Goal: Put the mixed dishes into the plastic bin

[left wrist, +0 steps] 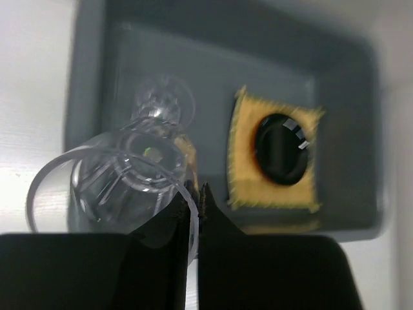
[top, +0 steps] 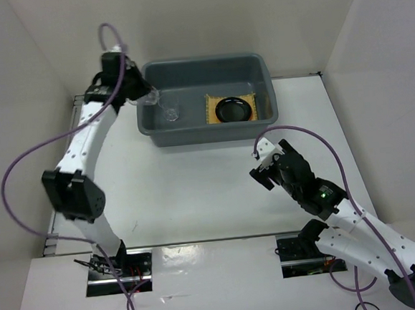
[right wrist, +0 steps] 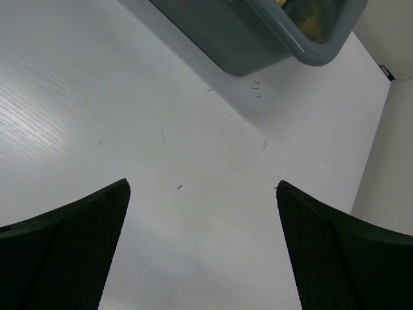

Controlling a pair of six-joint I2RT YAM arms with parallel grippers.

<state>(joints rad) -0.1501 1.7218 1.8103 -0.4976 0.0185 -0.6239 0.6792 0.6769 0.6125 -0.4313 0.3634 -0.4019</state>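
Observation:
The dark grey plastic bin [top: 205,130] stands at the back middle of the table. Inside, the yellow woven mat [top: 211,111] lies on the right with the black plate [top: 233,110] on it. One clear glass cup [top: 171,114] stands in the bin's left part. My left gripper [top: 142,94] is shut on the rim of the second clear glass cup [left wrist: 122,174], holding it tilted over the bin's left end. The left wrist view shows the gripper [left wrist: 197,190], the other cup [left wrist: 164,100], mat [left wrist: 242,174] and plate [left wrist: 281,148]. My right gripper [top: 266,166] is open and empty over the table. The orange plate is not visible.
White walls enclose the table on the left, back and right. In the right wrist view the bin's near right corner [right wrist: 258,32] lies ahead of the open right gripper [right wrist: 203,187]. Purple cables loop off both arms.

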